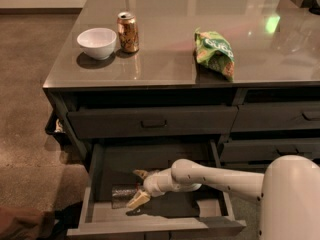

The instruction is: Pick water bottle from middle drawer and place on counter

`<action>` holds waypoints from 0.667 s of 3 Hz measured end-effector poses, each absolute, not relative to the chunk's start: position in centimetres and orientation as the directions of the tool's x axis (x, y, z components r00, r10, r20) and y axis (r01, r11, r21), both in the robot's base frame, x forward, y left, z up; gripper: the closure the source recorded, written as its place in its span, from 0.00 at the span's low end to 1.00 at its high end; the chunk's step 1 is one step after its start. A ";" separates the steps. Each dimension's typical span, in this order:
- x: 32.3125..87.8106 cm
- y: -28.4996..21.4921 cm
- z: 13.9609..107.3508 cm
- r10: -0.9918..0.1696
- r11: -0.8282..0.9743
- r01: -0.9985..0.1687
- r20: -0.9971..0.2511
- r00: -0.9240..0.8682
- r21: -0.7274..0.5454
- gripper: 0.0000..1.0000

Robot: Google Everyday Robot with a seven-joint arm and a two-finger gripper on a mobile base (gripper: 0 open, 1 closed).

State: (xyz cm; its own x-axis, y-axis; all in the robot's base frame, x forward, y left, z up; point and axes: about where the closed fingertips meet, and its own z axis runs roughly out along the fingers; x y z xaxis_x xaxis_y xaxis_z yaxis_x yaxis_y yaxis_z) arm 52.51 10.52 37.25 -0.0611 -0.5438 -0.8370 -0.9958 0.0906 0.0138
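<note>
Down in middle drawer (150,228), pincer (139,187) partly hides water bottle (120,194).

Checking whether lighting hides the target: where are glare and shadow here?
Camera view: the counter is glossy, with a green glare spot at its far right. Camera view: the open drawer is dim inside, so the bottle shows only as a faint glint, and the claw, open at the bottle's right end, throws a dark shadow on the drawer floor.
</note>
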 end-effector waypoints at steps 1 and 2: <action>52.5 11.1 37.0 -0.536 0.092 -0.996 -0.842 -0.060 0.013 0.45; 52.5 11.1 37.3 -0.536 0.092 -0.996 -0.842 -0.060 0.013 0.68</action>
